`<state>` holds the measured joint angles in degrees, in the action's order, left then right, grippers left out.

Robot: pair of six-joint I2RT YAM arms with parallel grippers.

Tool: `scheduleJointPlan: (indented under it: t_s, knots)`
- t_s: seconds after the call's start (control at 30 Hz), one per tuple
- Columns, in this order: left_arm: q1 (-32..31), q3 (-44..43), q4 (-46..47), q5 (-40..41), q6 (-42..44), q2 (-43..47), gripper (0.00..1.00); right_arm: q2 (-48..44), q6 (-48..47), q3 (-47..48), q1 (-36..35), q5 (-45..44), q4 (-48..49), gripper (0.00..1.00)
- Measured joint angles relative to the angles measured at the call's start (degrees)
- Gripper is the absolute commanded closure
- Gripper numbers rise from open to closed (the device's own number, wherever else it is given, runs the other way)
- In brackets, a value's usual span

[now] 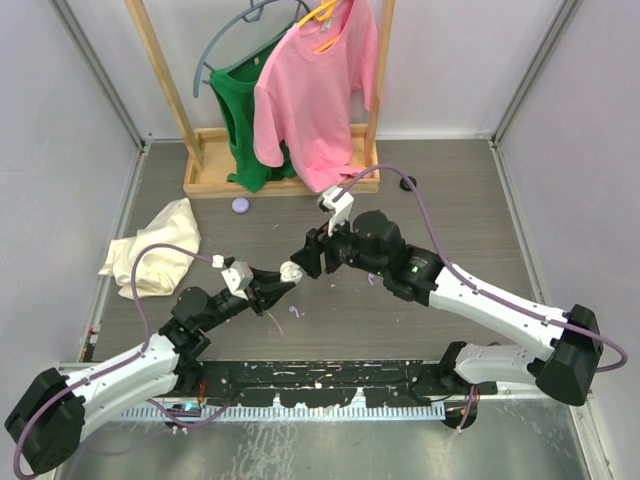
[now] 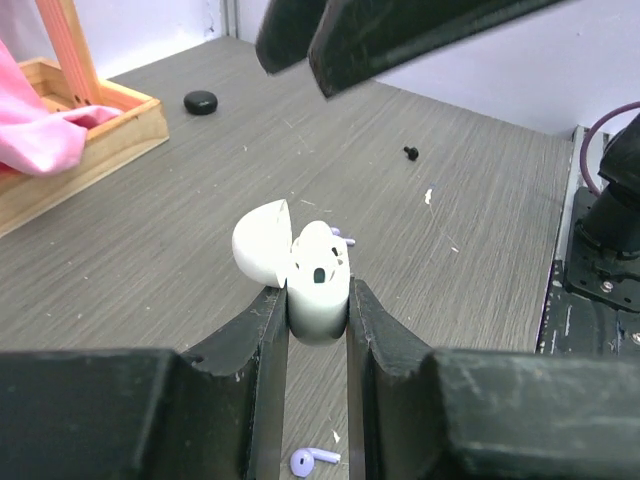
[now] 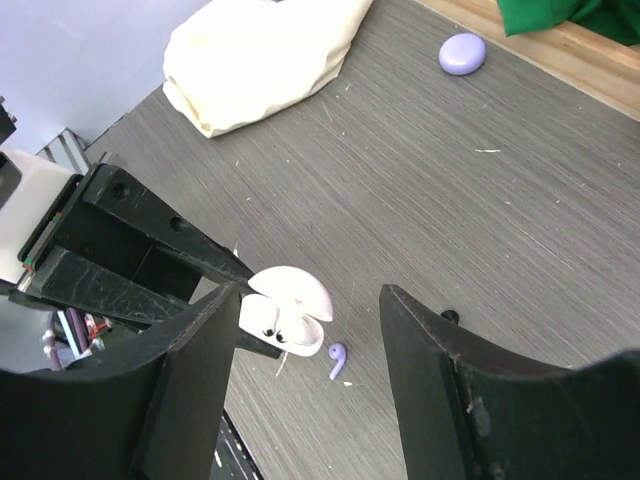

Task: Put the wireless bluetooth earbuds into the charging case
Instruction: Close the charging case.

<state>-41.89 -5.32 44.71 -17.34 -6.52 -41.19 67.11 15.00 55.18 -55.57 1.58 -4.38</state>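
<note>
The white charging case [image 2: 318,290] has its lid flipped open, and my left gripper [image 2: 315,300] is shut on its body, holding it well above the table. Pale rounded shapes with dark dots sit in its wells [image 3: 285,318]. My right gripper [image 3: 305,290] hangs open near the case, with nothing between its fingers [image 2: 400,30]. In the top view the two grippers meet at the case [image 1: 290,270]. One lilac earbud [image 3: 337,360] lies on the table beside and below the case [image 2: 313,460]. A lilac bit [image 2: 343,237] peeks out behind the case. A tiny black earbud [image 2: 410,152] lies farther off.
A cream cloth [image 1: 155,248] is bunched at the left. A wooden rack base [image 1: 215,165] at the back carries a pink shirt [image 1: 315,95] and a green one. A lilac case [image 1: 240,205] and a black case [image 1: 408,183] lie in front of the rack.
</note>
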Motion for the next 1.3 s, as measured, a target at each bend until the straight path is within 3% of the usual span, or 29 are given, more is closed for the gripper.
scheduleJointPlan:
  t_s: [0.3, 0.6, 0.93, 1.3]
  knots:
    - [0.0, -2.3, -0.5, -3.6, -0.5, -2.5, 1.00, 2.2, -2.1, 2.2, 11.0, 22.3, -2.2, 0.25]
    - [0.0, -4.9, -1.7, -5.3, -2.2, 1.2, 1.00, 8.5, -3.5, 3.6, 12.2, 37.0, -2.5, 0.23]
    - [0.0, -6.0, -2.8, -5.9, -3.8, 0.5, 1.00, 10.4, -3.1, 3.7, 12.4, 45.4, -0.5, 0.26]
    - [0.0, -6.0, -3.0, -4.0, -6.6, -0.1, 1.00, 9.9, -3.1, 3.5, 13.4, 47.7, 0.2, 0.28]
